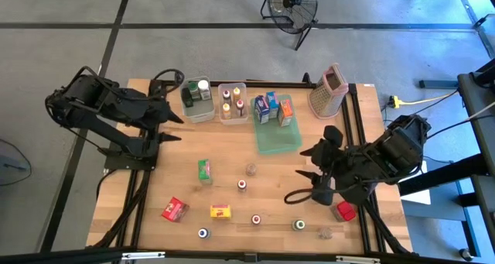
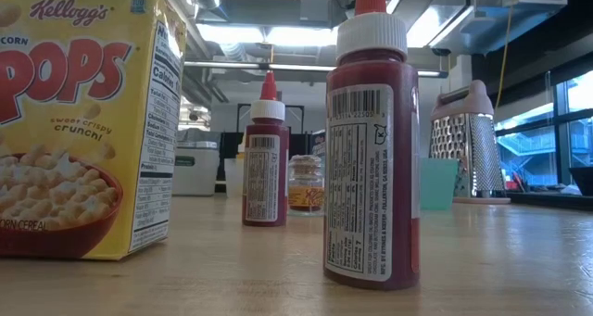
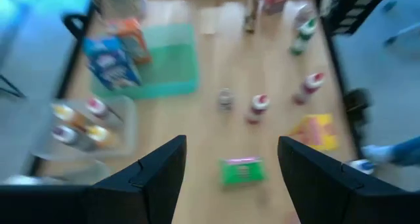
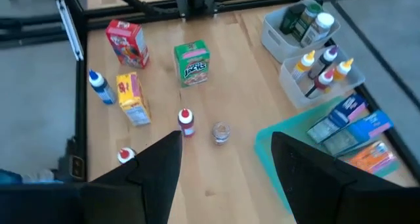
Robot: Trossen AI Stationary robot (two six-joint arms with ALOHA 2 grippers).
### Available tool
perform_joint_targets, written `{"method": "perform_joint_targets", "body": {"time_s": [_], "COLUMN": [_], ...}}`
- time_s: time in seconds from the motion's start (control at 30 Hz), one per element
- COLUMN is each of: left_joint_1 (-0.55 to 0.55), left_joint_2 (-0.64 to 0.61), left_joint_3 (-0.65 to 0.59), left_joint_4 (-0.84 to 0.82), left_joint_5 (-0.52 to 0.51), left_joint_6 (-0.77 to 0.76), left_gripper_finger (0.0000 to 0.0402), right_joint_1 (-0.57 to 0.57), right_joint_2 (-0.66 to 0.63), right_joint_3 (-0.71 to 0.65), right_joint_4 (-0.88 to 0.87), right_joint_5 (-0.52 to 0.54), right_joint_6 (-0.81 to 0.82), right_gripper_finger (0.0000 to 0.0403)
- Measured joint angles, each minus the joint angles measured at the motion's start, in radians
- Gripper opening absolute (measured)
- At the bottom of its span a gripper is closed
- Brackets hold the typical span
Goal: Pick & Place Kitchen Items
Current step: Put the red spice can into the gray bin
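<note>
Currently the left gripper (image 1: pixel 172 127) hovers released and empty near the clear bins (image 1: pixel 198 109), well apart from the loose items. A green carton (image 1: pixel 204 171) stands mid-table and suits it best: descend squarely, straddling it. The right gripper (image 1: pixel 306 162) waits released too, beside the green tray (image 1: pixel 278 142).

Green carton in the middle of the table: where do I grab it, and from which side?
The green carton stands upright and alone on the bare wood, nothing touching it. Coming straight down from above looks best, closing across its two narrow sides near the top. The left pincer is open and already faces it; the right pincer also looks open but sits farther off.
</note>
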Motion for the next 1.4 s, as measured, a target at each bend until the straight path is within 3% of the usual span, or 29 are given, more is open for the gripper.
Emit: {"method": "perform_joint_targets", "body": {"time_s": [0.2,0.37,0.57,0.73,0.97,1.17,1.4], "left_joint_1": [-0.013,-0.014,-0.011,-0.037,-0.07,-0.095,-0.223], "left_joint_2": [0.007,0.023,0.073,0.107,0.19,0.257,0.271], "left_joint_3": [0.0,0.0,0.0,0.0,0.0,-0.001,-0.001], "left_joint_4": [0.001,0.001,0.001,-0.04,-0.147,-0.133,-0.105], "left_joint_5": [-0.067,-0.125,0.209,0.326,0.166,0.161,0.107], "left_joint_6": [0.296,0.363,0.46,0.373,0.433,0.491,0.267], "left_gripper_finger": [0.0235,0.0235,0.0235,0.0235,0.0235,0.0235,0.0235], "right_joint_1": [-0.001,-0.001,-0.001,-0.001,-0.001,0.0,0.0], "right_joint_2": [0.022,0.059,0.111,0.148,0.16,0.16,0.16], "right_joint_3": [0.0,0.0,0.0,0.0,0.0,0.0,0.0], "right_joint_4": [0.005,0.016,0.014,0.014,0.014,0.014,0.009], "right_joint_5": [0.024,0.026,0.061,0.06,0.053,0.028,-0.04], "right_joint_6": [0.107,0.139,0.139,0.14,0.173,0.192,0.145], "right_gripper_finger": [0.0238,0.0238,0.0238,0.0238,0.0238,0.0238,0.0238]}}
